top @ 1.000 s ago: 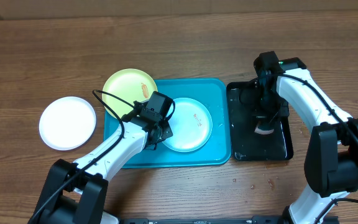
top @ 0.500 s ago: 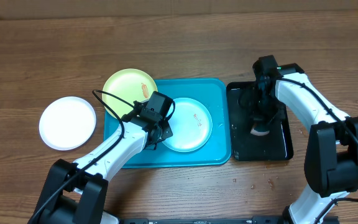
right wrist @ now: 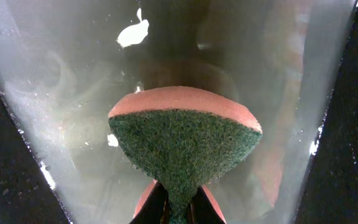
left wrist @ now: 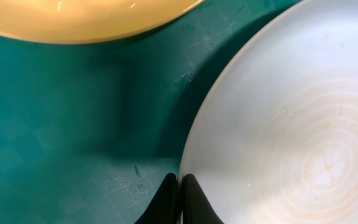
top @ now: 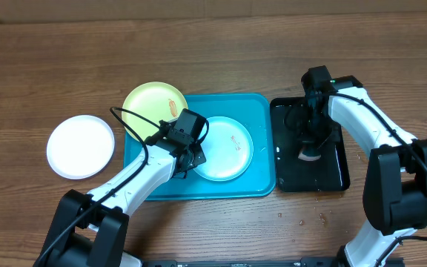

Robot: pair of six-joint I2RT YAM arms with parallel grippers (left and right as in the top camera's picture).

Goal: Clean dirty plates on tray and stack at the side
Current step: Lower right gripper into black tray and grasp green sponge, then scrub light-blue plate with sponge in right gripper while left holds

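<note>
The light blue plate lies on the turquoise tray with small orange smears on it. My left gripper is shut on its left rim; the left wrist view shows the fingers pinching the plate's edge. The lime green plate with an orange smear rests on the tray's far left corner. The white plate lies on the table left of the tray. My right gripper is shut on a green and orange sponge over the black tray.
The glossy black tray holds shallow cloudy water with white specks. Water drops lie on the wooden table near the front right.
My right gripper with the sponge has shifted slightly left and down inside the black tray. The left arm and plates have not moved.
</note>
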